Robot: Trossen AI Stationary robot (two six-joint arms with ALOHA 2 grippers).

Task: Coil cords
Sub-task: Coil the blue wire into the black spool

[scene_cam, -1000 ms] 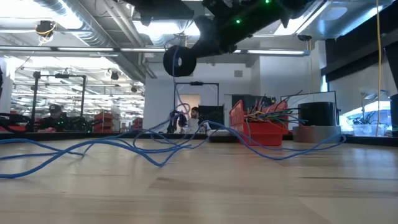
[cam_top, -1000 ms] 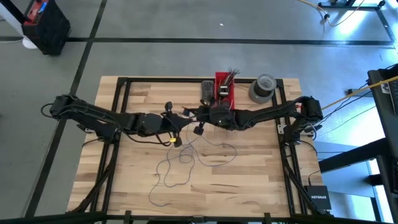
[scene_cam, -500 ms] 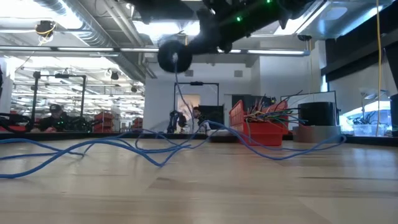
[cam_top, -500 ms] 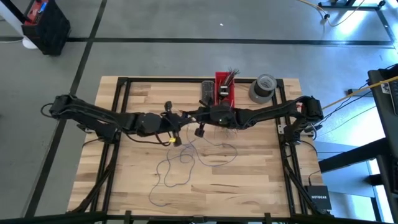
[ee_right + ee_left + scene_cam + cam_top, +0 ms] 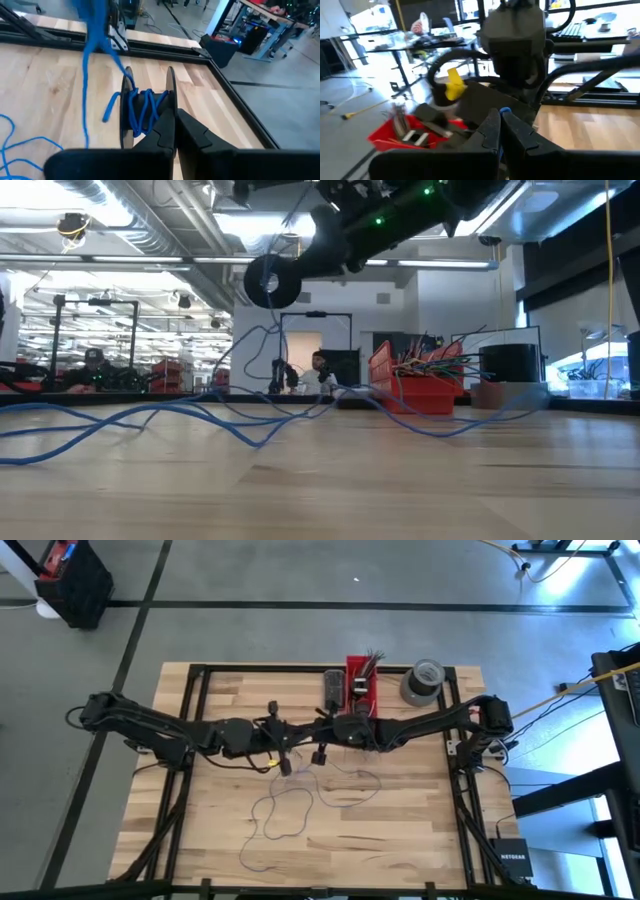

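Loose loops of thin blue cord (image 5: pixel 290 808) lie on the light wooden tabletop (image 5: pixel 400 830), nearest the low camera. One strand rises to a black spool (image 5: pixel 145 112) wound with several blue turns, held above the tabletop's middle. The right gripper (image 5: pixel 174 131), fingers together, is clamped on that spool's rim. Just beside the spool, the left gripper (image 5: pixel 283 752) is shut, a bit of blue between its fingers. Beyond the spool stand a red bin of multicoloured wire ends (image 5: pixel 361 680) and a grey tape roll (image 5: pixel 423 681). Farther off, workshop shelving (image 5: pixel 110 340).
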